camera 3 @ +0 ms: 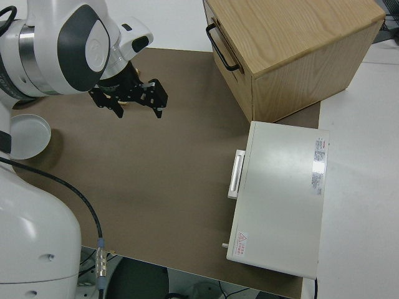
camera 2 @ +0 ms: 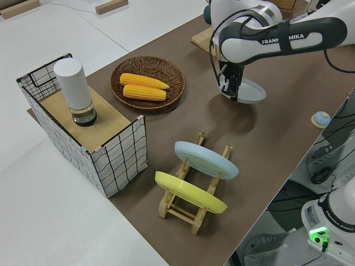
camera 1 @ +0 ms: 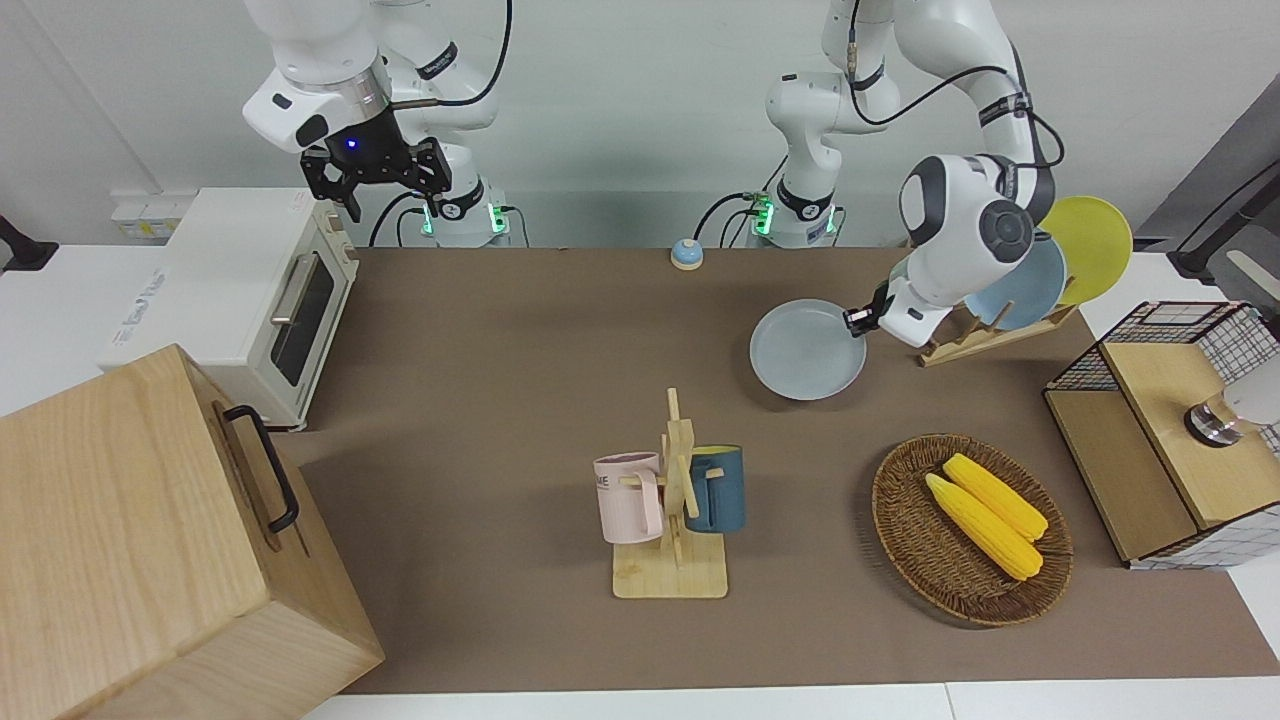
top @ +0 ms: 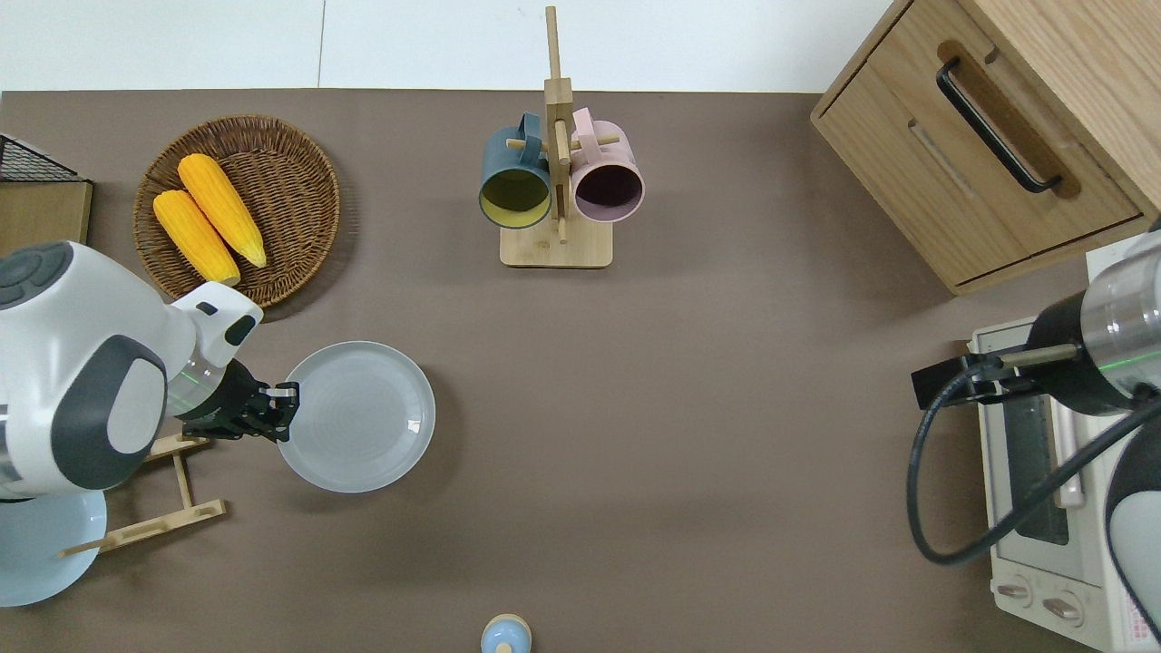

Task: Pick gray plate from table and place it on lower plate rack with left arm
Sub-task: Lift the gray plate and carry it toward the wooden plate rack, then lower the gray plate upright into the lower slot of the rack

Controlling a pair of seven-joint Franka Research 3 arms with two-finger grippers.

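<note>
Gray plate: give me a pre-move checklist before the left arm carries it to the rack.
1. Grip: left gripper shut on the rim of the gray plate: ok.
2. Plate off the table: its shadow sits apart from it in the left side view: ok.
3. Free slot on the lower plate rack next to the blue plate and yellow plate: ok.
4. Plate attitude: about level, must tilt for a slot: not ok.
5. Grip firmness: cannot tell.
6. Right arm parked: ok.
</note>
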